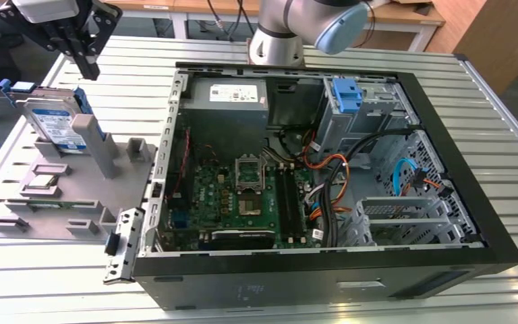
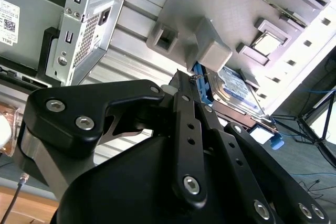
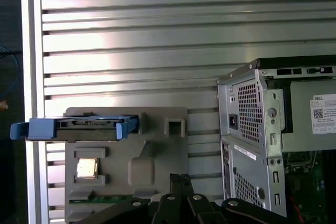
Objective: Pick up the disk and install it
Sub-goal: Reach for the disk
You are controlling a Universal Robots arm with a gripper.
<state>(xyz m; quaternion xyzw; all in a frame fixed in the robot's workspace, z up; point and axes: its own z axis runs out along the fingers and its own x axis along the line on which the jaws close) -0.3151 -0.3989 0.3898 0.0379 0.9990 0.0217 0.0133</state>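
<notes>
Gripper (image 1: 88,67) fingers together, empty, above upright disk (image 1: 59,127) at the exterior view's left; likely rigid, weighty, slick: take by blue rails (image 1: 18,86).

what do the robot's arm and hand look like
The arm is silver-grey and tubular, with rounded joints and a light blue end cap. The hand is black: slim flat fingers on jointed link bars fastened with silver bolts, under a pale grey housing.
</notes>
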